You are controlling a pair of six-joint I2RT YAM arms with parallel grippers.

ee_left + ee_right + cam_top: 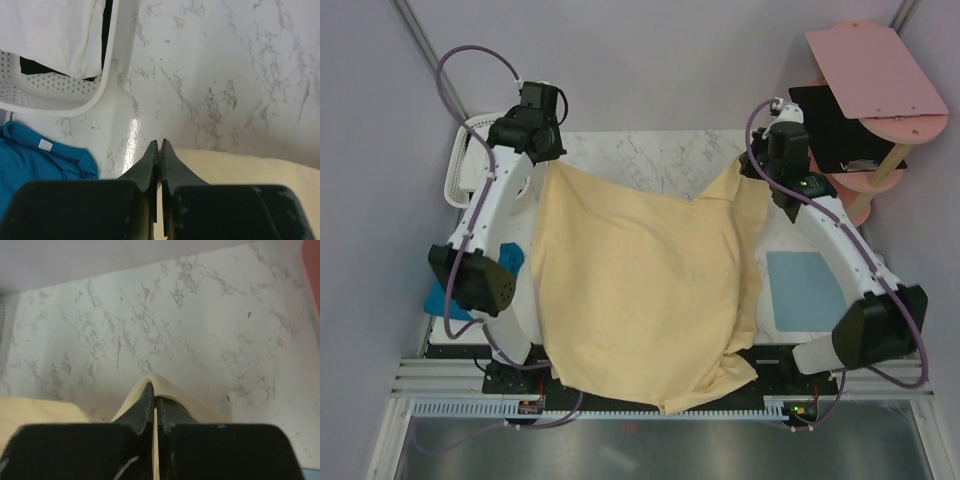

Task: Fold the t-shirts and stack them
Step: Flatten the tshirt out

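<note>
The pale yellow-cream t-shirt (640, 290) is held up by both my grippers above the marble table (660, 150), and its near end hangs over the front edge. My left gripper (548, 162) is shut on its far left corner. The left wrist view shows the fingertips (159, 142) together, with cream cloth (250, 170) in the slit and to the right. My right gripper (746, 170) is shut on the far right corner, where the cloth (192, 405) peaks over the pinched tips (154, 390). A teal blue t-shirt (40, 160) lies crumpled at the left edge. A white t-shirt (55, 30) lies in the basket.
A white slotted basket (460, 165) stands at the far left corner, its rim (65, 107) close to my left gripper. A flat light-blue mat (804, 290) lies on the right side of the table. A pink shelf stand (875, 75) rises past the far right corner.
</note>
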